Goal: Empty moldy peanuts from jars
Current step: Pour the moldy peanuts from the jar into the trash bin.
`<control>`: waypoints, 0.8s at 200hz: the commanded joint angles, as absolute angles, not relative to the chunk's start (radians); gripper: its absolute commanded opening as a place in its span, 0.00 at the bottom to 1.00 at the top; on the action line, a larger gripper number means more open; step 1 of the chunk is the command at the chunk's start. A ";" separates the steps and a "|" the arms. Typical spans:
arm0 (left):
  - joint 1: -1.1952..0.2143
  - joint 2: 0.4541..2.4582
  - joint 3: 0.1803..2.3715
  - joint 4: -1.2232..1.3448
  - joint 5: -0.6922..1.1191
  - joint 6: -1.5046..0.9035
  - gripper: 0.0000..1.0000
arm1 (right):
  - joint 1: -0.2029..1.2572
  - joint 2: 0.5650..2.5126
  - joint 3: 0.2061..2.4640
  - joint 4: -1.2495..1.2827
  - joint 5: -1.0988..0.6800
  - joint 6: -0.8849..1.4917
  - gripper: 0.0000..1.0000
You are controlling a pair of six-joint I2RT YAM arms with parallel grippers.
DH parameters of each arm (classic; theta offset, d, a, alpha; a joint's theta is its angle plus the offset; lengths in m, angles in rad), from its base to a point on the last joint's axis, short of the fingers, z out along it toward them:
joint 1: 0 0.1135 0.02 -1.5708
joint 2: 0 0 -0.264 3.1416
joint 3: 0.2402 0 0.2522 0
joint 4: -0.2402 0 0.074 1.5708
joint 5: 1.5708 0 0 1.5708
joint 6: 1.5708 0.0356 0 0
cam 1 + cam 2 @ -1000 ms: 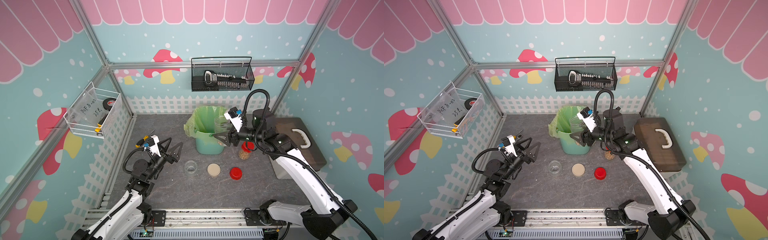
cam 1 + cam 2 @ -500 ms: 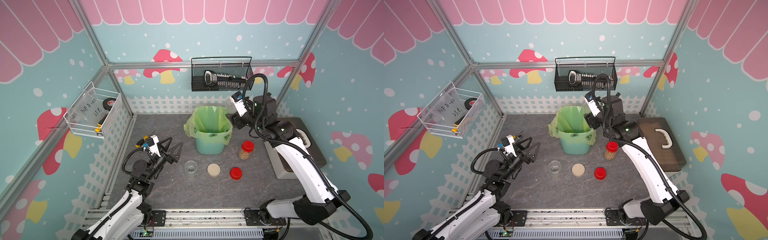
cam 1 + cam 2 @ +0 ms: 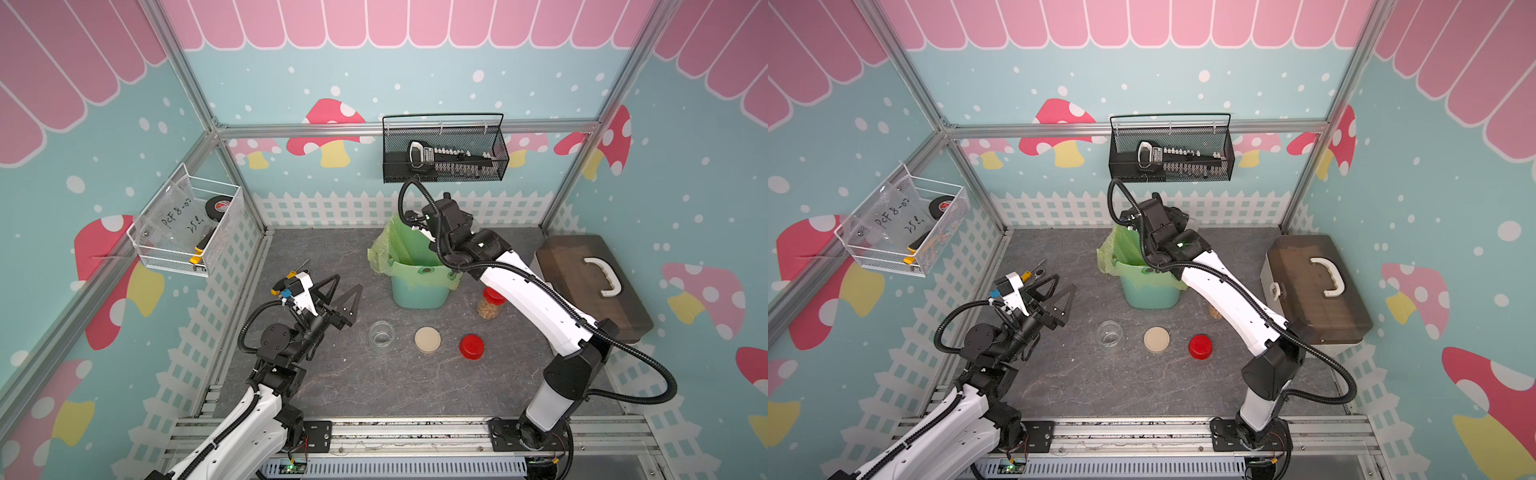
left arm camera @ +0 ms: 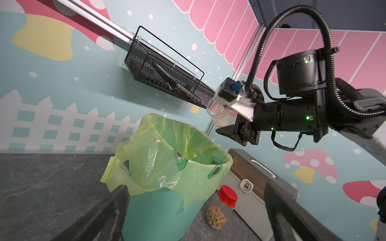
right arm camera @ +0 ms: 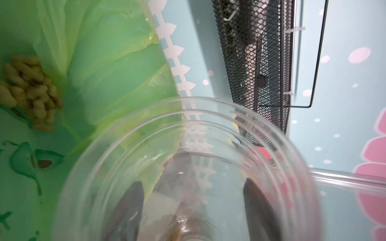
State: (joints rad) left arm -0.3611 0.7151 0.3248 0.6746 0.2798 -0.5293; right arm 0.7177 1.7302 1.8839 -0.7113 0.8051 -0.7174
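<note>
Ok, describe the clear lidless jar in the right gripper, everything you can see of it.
The clear plastic jar is small and cylindrical, with screw-thread ridges round its open mouth and no lid. It looks nearly empty; a brownish bit may sit at its bottom. The right gripper is shut on it, dark fingers showing through its wall. It hangs tilted above the green-bagged teal bin, touching nothing else.

Toy-garden cell on a grey slate-look floor (image 3: 374, 386), evenly lit.
Teal walls (image 3: 374, 83) carry pink scallops, mushrooms and a white picket fence (image 3: 332, 208). A black mesh basket (image 3: 444, 149) hangs beyond the right gripper (image 4: 219, 120). A white wire basket (image 3: 187, 232) hangs on the side wall outward of the left gripper (image 3: 347, 284).
</note>
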 commanded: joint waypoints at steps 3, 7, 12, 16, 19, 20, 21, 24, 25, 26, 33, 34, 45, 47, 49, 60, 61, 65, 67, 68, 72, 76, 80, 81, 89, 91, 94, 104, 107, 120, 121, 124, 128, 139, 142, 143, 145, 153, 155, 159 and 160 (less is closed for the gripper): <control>-0.356 0.697 0.311 0.665 0.260 -0.519 0.99 | 0.724 1.743 1.891 -0.597 1.002 -0.983 0.54; -0.356 0.695 0.312 0.664 0.261 -0.517 0.99 | 0.724 1.747 1.882 -0.580 1.019 -1.021 0.54; -0.356 0.693 0.311 0.662 0.259 -0.517 0.99 | 0.724 1.750 1.866 -0.551 1.038 -1.072 0.55; -0.356 0.692 0.309 0.663 0.257 -0.517 0.99 | 0.725 1.751 1.849 -0.521 1.053 -1.118 0.55; -0.357 0.692 0.310 0.662 0.257 -0.517 0.99 | 0.726 1.751 1.834 -0.495 1.063 -1.159 0.55; -0.357 0.692 0.310 0.663 0.257 -0.517 0.99 | 0.726 1.751 1.827 -0.482 1.067 -1.170 0.55; -0.357 0.692 0.310 0.662 0.257 -0.517 0.99 | 0.726 1.750 1.822 -0.471 1.070 -1.187 0.55; -0.356 0.692 0.310 0.662 0.258 -0.518 0.99 | 0.727 1.748 1.802 -0.436 1.079 -1.227 0.56; -0.357 0.691 0.310 0.663 0.257 -0.517 0.99 | 0.727 1.748 1.796 -0.424 1.084 -1.245 0.56; -0.356 0.691 0.309 0.663 0.257 -0.517 0.99 | 0.727 1.747 1.790 -0.413 1.086 -1.261 0.56; -0.356 0.692 0.310 0.663 0.258 -0.517 0.99 | 0.729 1.742 1.744 -0.331 1.099 -1.361 0.57; -0.356 0.692 0.310 0.663 0.257 -0.517 0.99 | 0.729 1.741 1.739 -0.320 1.100 -1.370 0.57; -0.356 0.692 0.310 0.663 0.256 -0.516 0.99 | 0.729 1.734 1.687 -0.226 1.104 -1.500 0.58; -0.356 0.692 0.310 0.663 0.256 -0.516 0.99 | 0.729 1.734 1.682 -0.217 1.104 -1.519 0.58; -0.356 0.692 0.310 0.663 0.256 -0.515 0.99 | 0.729 1.733 1.678 -0.205 1.103 -1.533 0.58; -0.356 0.691 0.309 0.663 0.255 -0.515 0.99 | 0.730 1.736 1.675 -0.175 1.097 -1.589 0.58; -0.356 0.691 0.310 0.663 0.255 -0.515 0.99 | 0.730 1.736 1.676 -0.174 1.096 -1.592 0.58; -0.356 0.691 0.310 0.663 0.254 -0.515 0.99 | 0.730 1.739 1.680 -0.172 1.095 -1.603 0.58; -0.356 0.690 0.310 0.663 0.254 -0.515 0.99 | 0.730 1.739 1.681 -0.172 1.092 -1.608 0.58; -0.356 0.690 0.310 0.663 0.254 -0.515 0.99 | 0.730 1.739 1.682 -0.172 1.092 -1.610 0.58; -0.356 0.691 0.310 0.663 0.255 -0.515 0.99 | 0.731 1.742 1.684 -0.172 1.091 -1.620 0.58; -0.356 0.689 0.309 0.663 0.254 -0.515 0.99 | 0.732 1.744 1.684 -0.173 1.090 -1.626 0.58; -0.356 0.689 0.308 0.662 0.253 -0.515 0.99 | 0.732 1.745 1.686 -0.172 1.089 -1.631 0.58; -0.357 0.690 0.308 0.662 0.252 -0.515 0.99 | 0.732 1.745 1.686 -0.174 1.088 -1.631 0.58; -0.356 0.689 0.308 0.660 0.253 -0.514 0.99 | 0.732 1.748 1.686 -0.174 1.084 -1.637 0.58; -0.357 0.689 0.308 0.659 0.252 -0.514 0.99 | 0.732 1.749 1.685 -0.175 1.082 -1.637 0.58; -0.356 0.689 0.308 0.661 0.252 -0.514 0.99 | 0.732 1.749 1.684 -0.174 1.082 -1.639 0.58; -0.357 0.689 0.308 0.661 0.251 -0.514 0.99 | 0.732 1.751 1.683 -0.174 1.079 -1.644 0.58; -0.356 0.690 0.308 0.660 0.251 -0.514 0.99 | 0.732 1.752 1.683 -0.173 1.076 -1.644 0.58; -0.357 0.688 0.308 0.658 0.252 -0.513 0.99 | 0.730 1.753 1.685 -0.173 1.073 -1.647 0.58; -0.356 0.689 0.308 0.657 0.252 -0.512 0.99 | 0.730 1.753 1.685 -0.172 1.073 -1.647 0.58; -0.356 0.688 0.308 0.658 0.252 -0.512 0.99 | 0.730 1.754 1.688 -0.173 1.072 -1.650 0.58; -0.356 0.687 0.308 0.658 0.251 -0.512 0.99 | 0.730 1.756 1.690 -0.172 1.072 -1.651 0.58; -0.355 0.687 0.308 0.657 0.252 -0.511 0.99 | 0.731 1.758 1.696 -0.172 1.067 -1.650 0.58; -0.356 0.689 0.308 0.658 0.251 -0.512 0.99 | 0.730 1.758 1.695 -0.171 1.066 -1.650 0.58; -0.356 0.688 0.308 0.658 0.251 -0.511 0.99 | 0.730 1.758 1.695 -0.171 1.065 -1.651 0.58; -0.356 0.689 0.308 0.658 0.250 -0.512 0.99 | 0.731 1.758 1.695 -0.172 1.065 -1.651 0.58; -0.356 0.689 0.310 0.657 0.251 -0.511 0.99 | 0.730 1.758 1.697 -0.172 1.062 -1.651 0.58; -0.355 0.689 0.310 0.657 0.251 -0.511 0.99 | 0.730 1.759 1.697 -0.171 1.061 -1.649 0.58; -0.357 0.689 0.310 0.658 0.251 -0.511 0.99 | 0.730 1.757 1.697 -0.171 1.058 -1.645 0.58; -0.356 0.689 0.310 0.657 0.251 -0.511 0.99 | 0.730 1.756 1.697 -0.171 1.056 -1.644 0.58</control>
State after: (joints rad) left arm -0.3611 0.7010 0.3187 0.6659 0.2611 -0.5194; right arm 0.7269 1.7531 1.6730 -0.2096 1.0554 -1.5974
